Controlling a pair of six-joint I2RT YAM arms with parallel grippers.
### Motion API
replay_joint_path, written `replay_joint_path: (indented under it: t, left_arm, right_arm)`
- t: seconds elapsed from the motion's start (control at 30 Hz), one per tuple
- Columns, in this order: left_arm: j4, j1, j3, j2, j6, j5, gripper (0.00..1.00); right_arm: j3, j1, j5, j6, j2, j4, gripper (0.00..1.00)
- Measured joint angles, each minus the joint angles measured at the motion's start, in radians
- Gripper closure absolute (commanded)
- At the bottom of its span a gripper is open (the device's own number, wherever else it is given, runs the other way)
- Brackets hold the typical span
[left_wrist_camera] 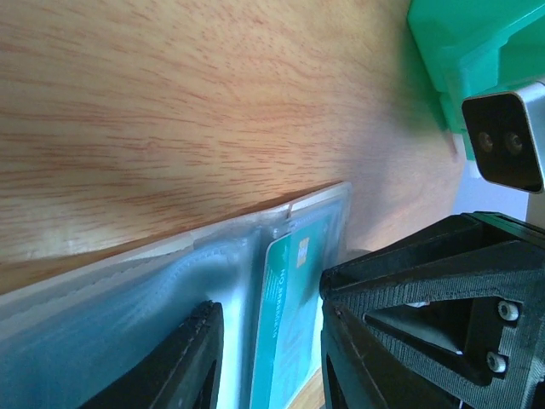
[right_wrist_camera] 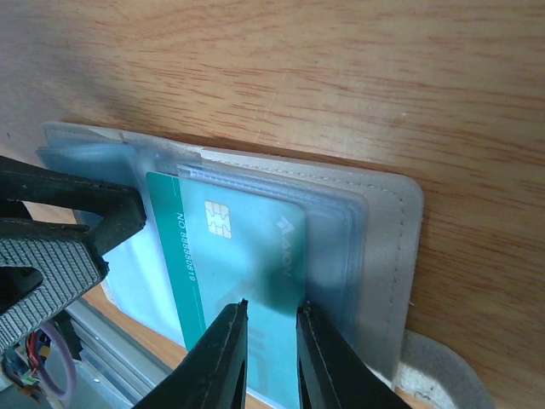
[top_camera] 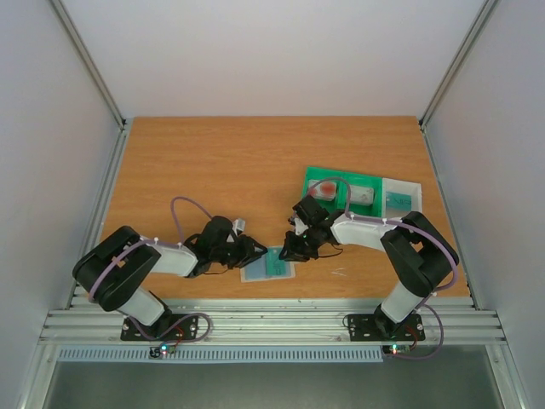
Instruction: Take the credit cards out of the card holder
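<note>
The card holder [top_camera: 260, 271] lies flat on the table near the front edge, between my two grippers. It is a translucent blue-grey sleeve [right_wrist_camera: 383, 230]. A teal card [right_wrist_camera: 238, 247] with a chip sits in its right pocket, also in the left wrist view [left_wrist_camera: 289, 290]. My left gripper [left_wrist_camera: 268, 358] is open, its jaws straddling the holder's [left_wrist_camera: 128, 290] middle seam and the teal card's edge. My right gripper [right_wrist_camera: 272, 307] is open by a narrow gap, its tips resting over the teal card's near end. In the top view, the left gripper [top_camera: 254, 253] and right gripper [top_camera: 292, 251] face each other.
A green compartment tray [top_camera: 341, 181] stands behind the right gripper and holds a white-and-red item [top_camera: 324, 189] and a greyish one [top_camera: 362, 194]. A clear box [top_camera: 400, 200] sits to its right. The table's front edge is just past the holder.
</note>
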Motion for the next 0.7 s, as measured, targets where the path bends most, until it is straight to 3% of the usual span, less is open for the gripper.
replay_joint_path:
  t: [0.53, 0.7]
  left_arm:
    - [0.090, -0.010, 0.007, 0.061, -0.054, 0.019, 0.88]
    - [0.095, -0.009, 0.007, 0.063, -0.067, 0.019, 0.88]
  right_arm:
    - [-0.013, 0.000, -0.007, 0.000, 0.000, 0.029, 0.80]
    - [-0.014, 0.000, -0.006, 0.000, 0.000, 0.029, 0.80]
